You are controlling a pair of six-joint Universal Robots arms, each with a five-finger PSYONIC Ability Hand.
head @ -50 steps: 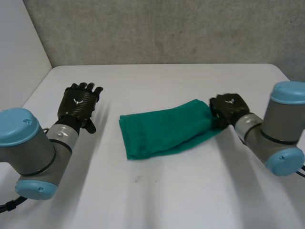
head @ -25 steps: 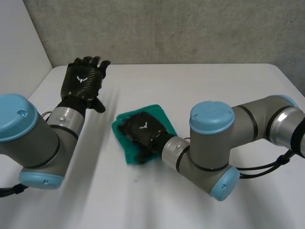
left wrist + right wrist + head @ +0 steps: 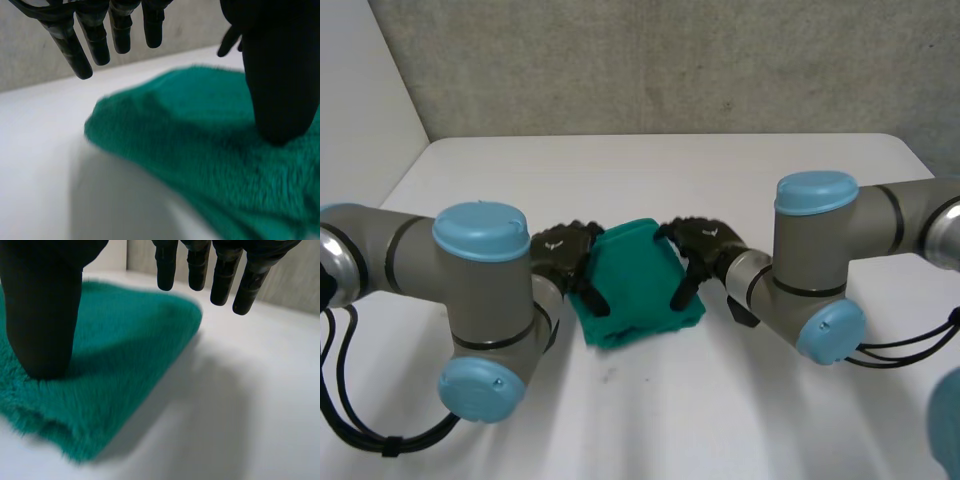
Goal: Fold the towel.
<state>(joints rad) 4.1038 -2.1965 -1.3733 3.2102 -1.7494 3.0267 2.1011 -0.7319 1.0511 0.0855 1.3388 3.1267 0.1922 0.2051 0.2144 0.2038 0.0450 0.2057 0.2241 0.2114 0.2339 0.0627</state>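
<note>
towel [image 3: 635, 285]: folded green, mid table [image 3: 740, 170], between hands
left hand [image 3: 563, 255]: fingers straight, released; thumb on left edge
right hand [image 3: 705, 243]: same, right edge
handling: likely soft, light, floppy; grab corners

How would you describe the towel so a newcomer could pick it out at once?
Look near the middle of the white table. There, between the left hand and the right hand, each resting on one side edge, lies the towel. It is the only green, fluffy thing there, a compact folded pad against the black hands and the bare white surface.
</note>
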